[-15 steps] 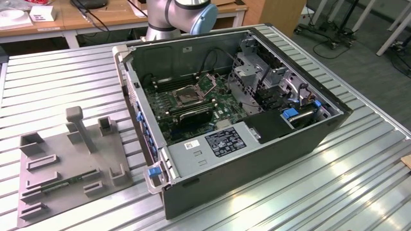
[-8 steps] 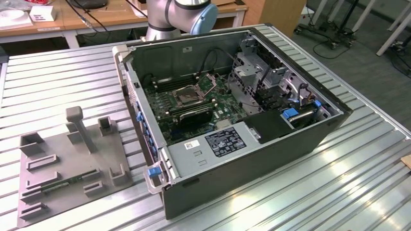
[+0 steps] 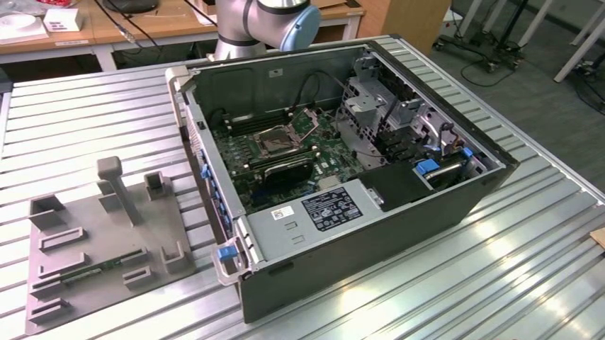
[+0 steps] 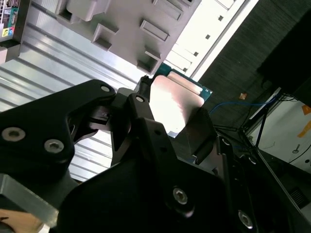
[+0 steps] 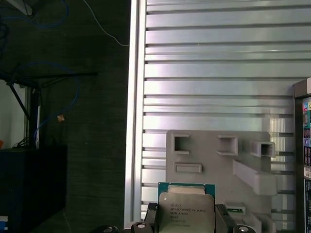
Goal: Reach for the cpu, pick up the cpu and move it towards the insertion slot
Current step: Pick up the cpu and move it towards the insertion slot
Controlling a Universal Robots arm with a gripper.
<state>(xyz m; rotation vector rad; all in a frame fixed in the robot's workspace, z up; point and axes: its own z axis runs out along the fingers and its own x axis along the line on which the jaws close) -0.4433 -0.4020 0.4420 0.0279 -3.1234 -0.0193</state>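
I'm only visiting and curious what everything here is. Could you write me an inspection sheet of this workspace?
Surface: ribbed metal table.
Job's things: cpu held in front of the grey fixture tray; insertion slot inside the open computer case.
Clutter: green memory stick in the tray.
Grippers: gripper shut on the cpu's edges.
Cables: black cable inside the case; blue cable beside the table.
Surroundings: wooden desk beyond the table.
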